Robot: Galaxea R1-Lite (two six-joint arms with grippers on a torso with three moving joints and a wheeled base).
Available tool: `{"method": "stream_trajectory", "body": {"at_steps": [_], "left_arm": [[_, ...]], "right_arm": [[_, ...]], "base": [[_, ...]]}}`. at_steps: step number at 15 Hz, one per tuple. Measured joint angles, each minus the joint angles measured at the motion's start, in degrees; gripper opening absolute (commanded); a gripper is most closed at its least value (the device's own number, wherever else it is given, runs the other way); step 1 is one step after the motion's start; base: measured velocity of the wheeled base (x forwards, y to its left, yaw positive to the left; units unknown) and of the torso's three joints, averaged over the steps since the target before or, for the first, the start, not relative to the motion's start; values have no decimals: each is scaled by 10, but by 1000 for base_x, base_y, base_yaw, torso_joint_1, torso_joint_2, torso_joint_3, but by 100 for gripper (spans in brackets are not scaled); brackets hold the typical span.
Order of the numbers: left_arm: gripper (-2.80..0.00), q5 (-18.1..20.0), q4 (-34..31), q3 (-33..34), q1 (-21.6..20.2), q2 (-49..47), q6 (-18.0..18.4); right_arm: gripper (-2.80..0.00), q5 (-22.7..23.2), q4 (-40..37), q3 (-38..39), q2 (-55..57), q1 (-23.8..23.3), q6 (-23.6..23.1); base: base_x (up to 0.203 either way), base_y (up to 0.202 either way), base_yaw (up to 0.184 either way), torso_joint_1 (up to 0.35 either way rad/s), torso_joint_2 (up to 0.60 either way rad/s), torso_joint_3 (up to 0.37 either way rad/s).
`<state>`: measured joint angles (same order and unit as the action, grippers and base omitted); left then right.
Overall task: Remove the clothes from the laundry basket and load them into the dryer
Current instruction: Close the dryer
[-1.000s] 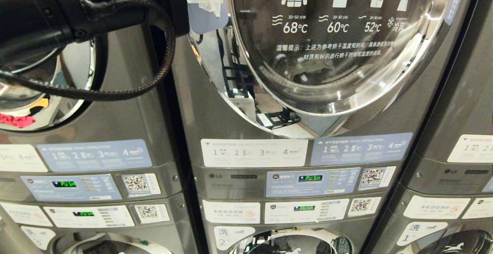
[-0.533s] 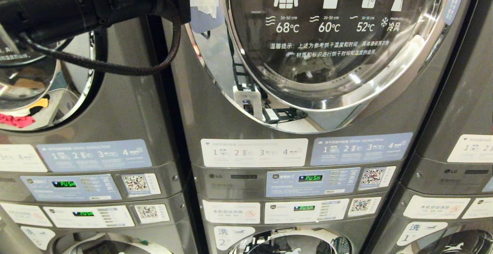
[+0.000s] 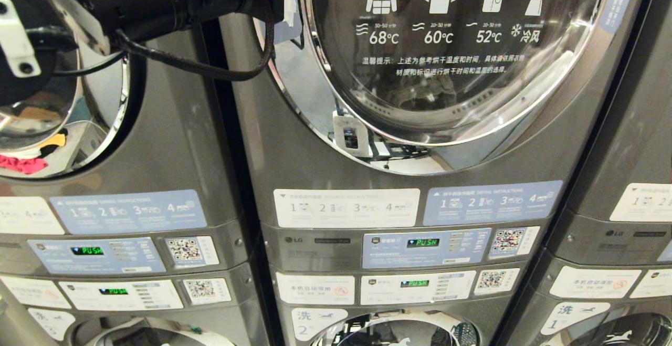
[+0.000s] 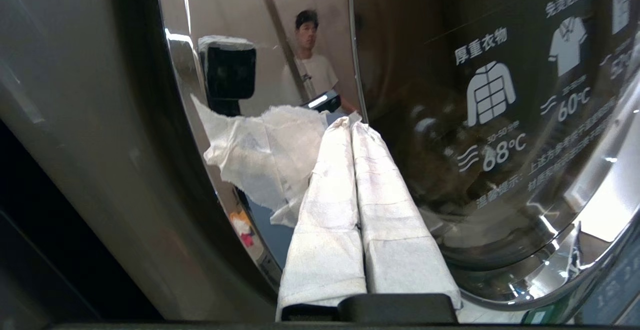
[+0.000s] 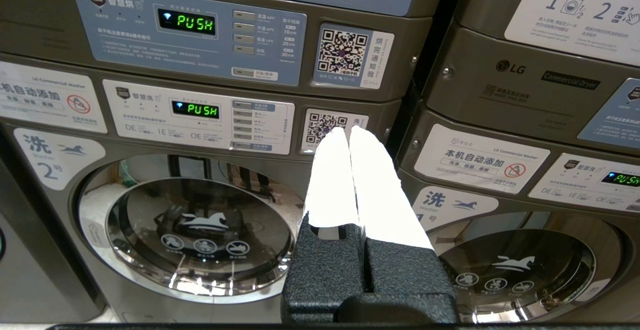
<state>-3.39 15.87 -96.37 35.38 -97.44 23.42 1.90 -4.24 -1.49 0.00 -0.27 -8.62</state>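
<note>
Two white-taped jaws of the left gripper are pressing together, empty, against the round chrome-rimmed glass dryer door, likely closing it; no clothes are showing outside; latching needs a firm push; the right gripper is hanging low, closed, empty

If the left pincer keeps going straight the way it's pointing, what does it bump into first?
Probably the dryer door. The left pincer is shut, its tips at the chrome ring beside the glass; the gap is hard to judge.

The grey dryer is standing upright, its round glass door showing dim clothes lying inside.
</note>
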Motion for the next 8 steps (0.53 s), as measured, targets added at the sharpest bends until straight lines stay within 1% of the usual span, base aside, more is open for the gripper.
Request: {"method": "stream_trajectory", "body": {"at_steps": [4,8], "left_arm": [[-280,0,-2,-1,-33,-3,4],[-280,6,3,-3,-37,-10,3]], "right_arm": [[-280,0,9,3,0,0,0],[-280,0,10,3,0,0,0]], "base": [[0,0,0,0,0,0],[0,0,0,0,0,0]]}}
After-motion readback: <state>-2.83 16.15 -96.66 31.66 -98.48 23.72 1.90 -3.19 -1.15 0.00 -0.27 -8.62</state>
